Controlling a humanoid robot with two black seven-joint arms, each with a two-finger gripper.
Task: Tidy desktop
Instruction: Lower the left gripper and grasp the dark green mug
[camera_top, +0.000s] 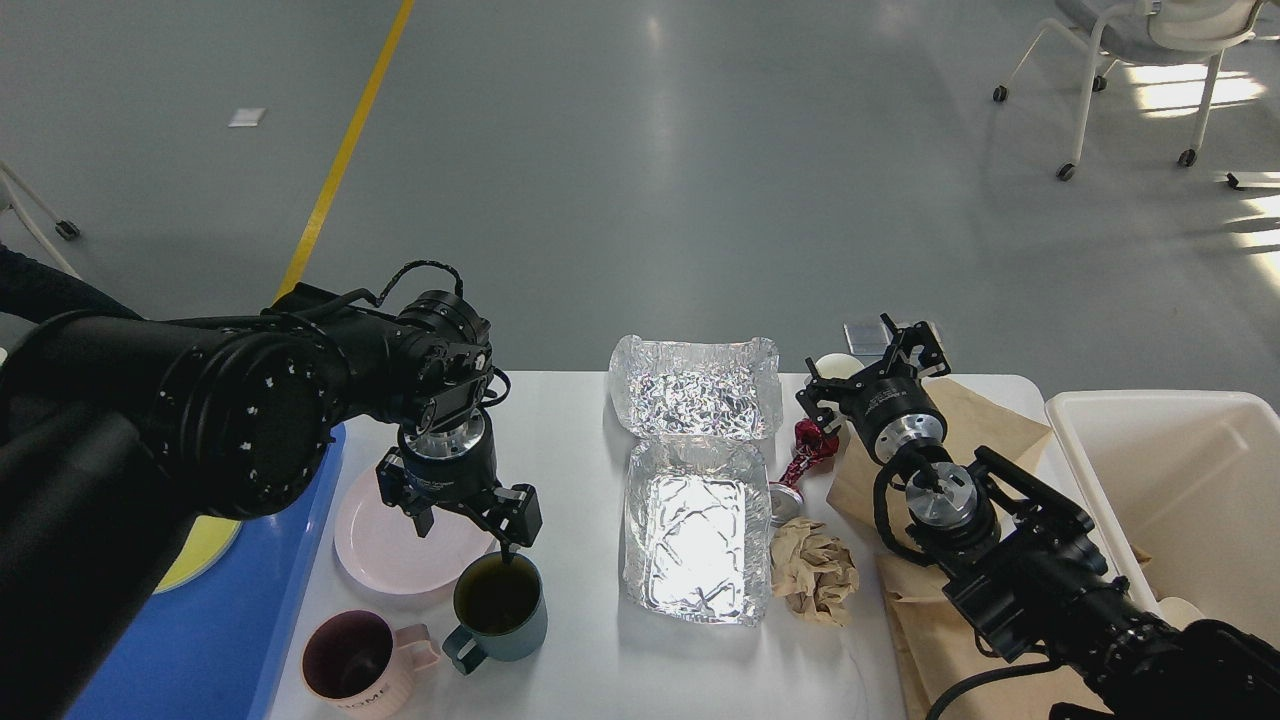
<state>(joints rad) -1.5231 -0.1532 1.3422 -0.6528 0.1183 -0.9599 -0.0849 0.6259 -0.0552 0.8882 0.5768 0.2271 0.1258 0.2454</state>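
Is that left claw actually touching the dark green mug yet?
Cannot tell. In the head view the open left gripper hangs over the green mug, one fingertip overlapping its far rim, but this angle shows neither contact nor a gap.

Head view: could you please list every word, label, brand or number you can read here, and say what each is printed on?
"HOME": on the side of the pink mug at the near edge of the desktop, partly cut off by the frame's lower edge.
White lettering on the left gripper housing: too small to read.
Lettering on the right gripper body: too small to read.
No other text is legible.
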